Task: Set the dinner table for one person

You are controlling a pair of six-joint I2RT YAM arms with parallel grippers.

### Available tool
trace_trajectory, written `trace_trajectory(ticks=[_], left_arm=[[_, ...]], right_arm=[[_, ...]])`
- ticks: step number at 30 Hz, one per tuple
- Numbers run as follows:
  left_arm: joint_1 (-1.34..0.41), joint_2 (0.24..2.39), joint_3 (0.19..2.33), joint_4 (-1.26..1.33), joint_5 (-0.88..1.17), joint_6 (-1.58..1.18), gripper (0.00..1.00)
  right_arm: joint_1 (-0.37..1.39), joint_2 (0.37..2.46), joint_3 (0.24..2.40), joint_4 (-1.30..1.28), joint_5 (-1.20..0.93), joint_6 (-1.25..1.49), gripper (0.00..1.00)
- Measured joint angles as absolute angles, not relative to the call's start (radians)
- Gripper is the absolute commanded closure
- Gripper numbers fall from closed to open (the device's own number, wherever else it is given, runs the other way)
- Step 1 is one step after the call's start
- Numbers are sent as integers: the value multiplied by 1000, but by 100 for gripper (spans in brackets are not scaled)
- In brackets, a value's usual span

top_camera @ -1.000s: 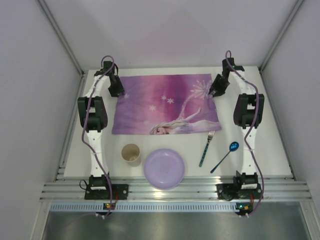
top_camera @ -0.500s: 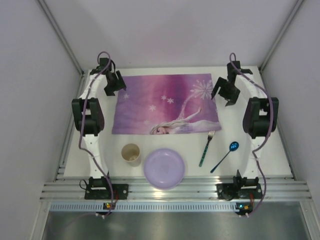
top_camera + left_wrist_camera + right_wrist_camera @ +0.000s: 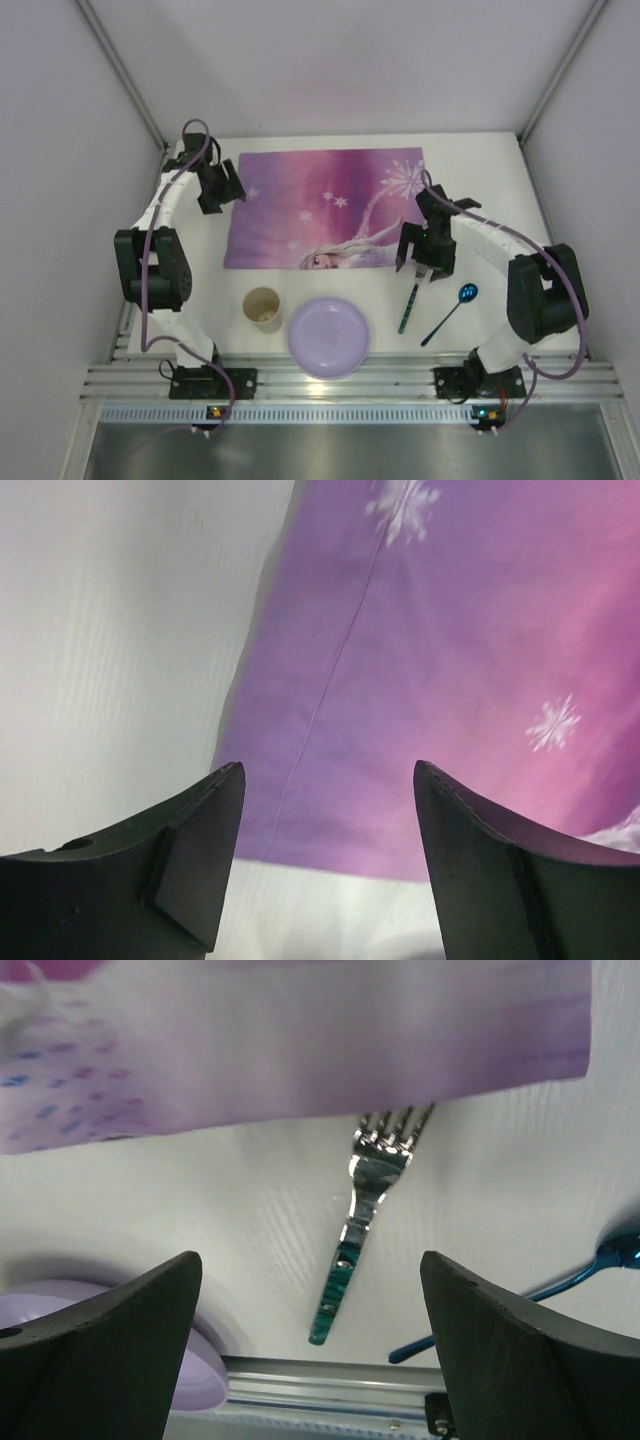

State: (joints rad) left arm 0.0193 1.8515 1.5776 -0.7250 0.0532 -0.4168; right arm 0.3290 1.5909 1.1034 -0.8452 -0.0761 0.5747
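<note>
A second ago I had both arms up at the far corners of the placemat (image 3: 320,205), jaws pinched narrow; now both have let go and the mat lies flat and square across the far middle of the dinner table (image 3: 480,165), so I judge that step finished. The left gripper (image 3: 218,188) has only drifted a little along the mat's left edge: in its wrist view the left gripper (image 3: 330,780) stands wide, nothing between the jaws, looking down on the mat's edge and the bare white top beside it. The bigger change is on my right, where the arm has swung back toward me and the right gripper (image 3: 422,255) now hangs over the mat's near right corner, above the tines of the fork (image 3: 412,295). From the wrist, the right gripper (image 3: 310,1260) is spread wide and empty, with the fork (image 3: 355,1230) lying on the table between the jaws in the frame, tines just under the mat's edge, the blue spoon (image 3: 610,1255) off to one side and the rim of the plate (image 3: 205,1360) to the other. The plate (image 3: 328,337), cup (image 3: 262,307), and spoon (image 3: 452,308) sit on the near strip, none on the mat yet, so to my eye the setting proper is only starting and the fork looks like my next pick
</note>
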Motion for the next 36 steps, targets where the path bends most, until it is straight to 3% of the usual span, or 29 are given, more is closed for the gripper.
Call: trace_trajectory(ticks=[6, 16, 36], left_arm=[[19, 1712, 1380, -730, 64, -413, 28], [19, 1578, 1294, -731, 64, -386, 29], [19, 1565, 1275, -732, 79, -371, 32]], right_arm=[[358, 1589, 996, -828, -64, 629, 15], [443, 1612, 975, -741, -38, 685, 48], [450, 1475, 951, -785, 10, 711, 40]])
